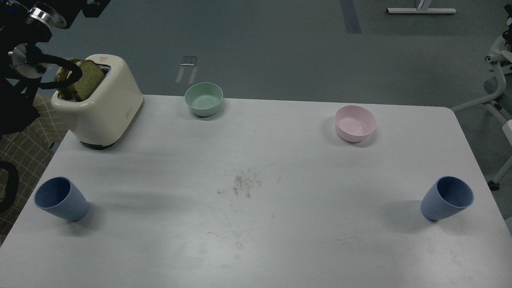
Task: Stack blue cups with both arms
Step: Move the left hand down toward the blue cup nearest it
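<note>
Two blue cups stand upright on the white table (256, 240), far apart. The left blue cup (60, 199) is near the front left edge and the right blue cup (447, 199) is near the front right edge. Both are empty and nothing touches them. My left arm (24, 60) shows as black links, cables and silver fittings in the top left corner, high above and behind the left cup. Its dark far end, the left gripper (94, 7), is cut by the top edge, and its fingers cannot be told apart. My right arm and gripper are out of view.
A cream toaster (102, 108) holding bread slices stands at the back left, close under my left arm. A mint-green bowl (204, 99) sits at the back centre and a pale pink bowl (355, 123) at the back right. Crumbs (242, 184) mark the table's middle.
</note>
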Controlling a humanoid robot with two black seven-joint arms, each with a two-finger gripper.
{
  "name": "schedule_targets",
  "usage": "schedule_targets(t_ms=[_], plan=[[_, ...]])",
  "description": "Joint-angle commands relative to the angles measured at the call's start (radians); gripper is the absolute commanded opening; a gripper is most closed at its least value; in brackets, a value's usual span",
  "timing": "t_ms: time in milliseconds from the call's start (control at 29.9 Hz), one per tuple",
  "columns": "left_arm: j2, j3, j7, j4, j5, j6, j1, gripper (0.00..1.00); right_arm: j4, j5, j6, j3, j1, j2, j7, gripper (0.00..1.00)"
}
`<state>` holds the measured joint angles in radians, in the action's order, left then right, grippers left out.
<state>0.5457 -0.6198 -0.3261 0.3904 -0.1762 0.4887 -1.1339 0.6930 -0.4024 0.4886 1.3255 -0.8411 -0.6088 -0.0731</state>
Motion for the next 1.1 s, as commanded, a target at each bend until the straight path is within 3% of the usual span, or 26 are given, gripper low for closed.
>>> schedule_targets(t_ms=[0,835,1069], plan=[[-0.001,0.003,-0.007,-0.002,-0.002,0.0,0.005,0.98,0.003,0.004,0.0,0.0,0.0,-0.008,-0.005,1.0],[-0.029,-0.006,-0.018,0.005,0.0,0.0,0.016,0.98,0.023,0.013,0.0,0.024,0.017,-0.04,0.004,1.0],[0.078,0.096,-0.014,0.092,-0.051,0.0,0.048,0.98,0.049,0.014,0.0,0.153,0.077,-0.043,0.006,1.0]])
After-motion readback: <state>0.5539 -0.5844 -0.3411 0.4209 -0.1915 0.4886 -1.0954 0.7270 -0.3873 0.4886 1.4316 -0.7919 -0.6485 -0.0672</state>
